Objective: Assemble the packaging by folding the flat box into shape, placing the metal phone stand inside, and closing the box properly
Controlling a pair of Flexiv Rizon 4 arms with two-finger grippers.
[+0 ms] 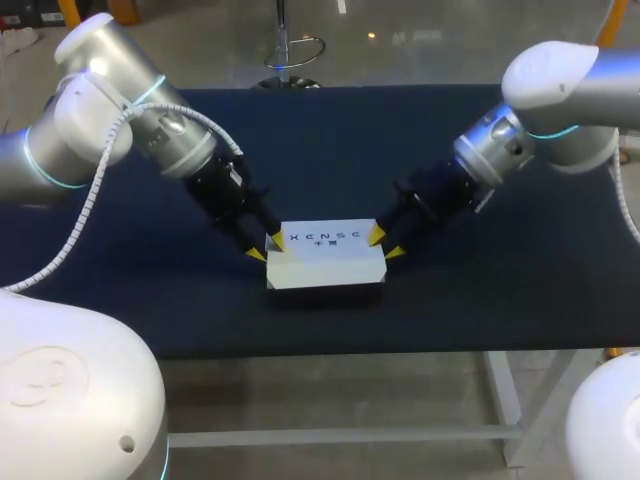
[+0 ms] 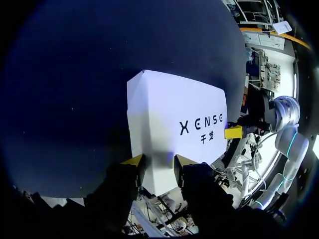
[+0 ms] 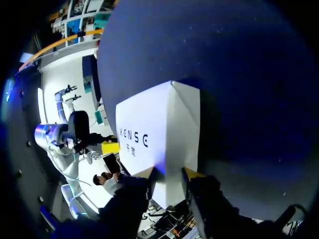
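Cardboard box (image 1: 325,258), white, matte and sharp-edged, a low rectangular block with dark print on top, is held just above the middle of the dark blue counter (image 1: 480,290). At its left end the left claw (image 1: 267,248) pinches a corner between narrowly parted yellow wedge tips. The right claw (image 1: 385,243) grips the right end likewise.

Dim light; the white box (image 1: 325,255) glares against the dark table (image 1: 500,280), a soft shadow beside it.
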